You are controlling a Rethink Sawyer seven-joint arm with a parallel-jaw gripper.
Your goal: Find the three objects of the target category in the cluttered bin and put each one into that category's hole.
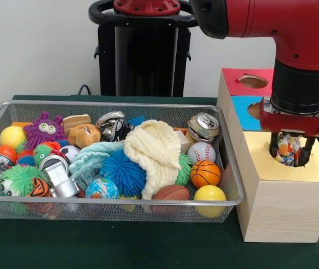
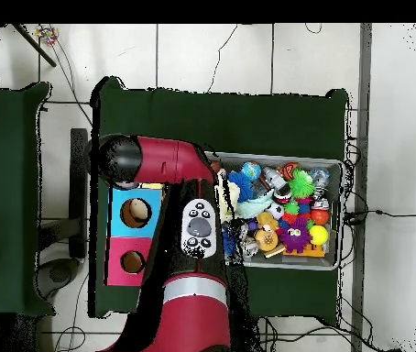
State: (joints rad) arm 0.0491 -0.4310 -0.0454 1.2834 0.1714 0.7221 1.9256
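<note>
Gripper (image 1: 290,152) sits right over the hole (image 1: 291,158) in the yellow box (image 1: 282,193), fingers clamped on a flecked bundle (image 1: 286,151) that's half hidden between them. Overhead, the arm (image 2: 170,165) covers that box completely. In the bin (image 1: 233,168), a cream cloth (image 1: 155,151) buries the middle; a light teal cloth lies beside it.
</note>
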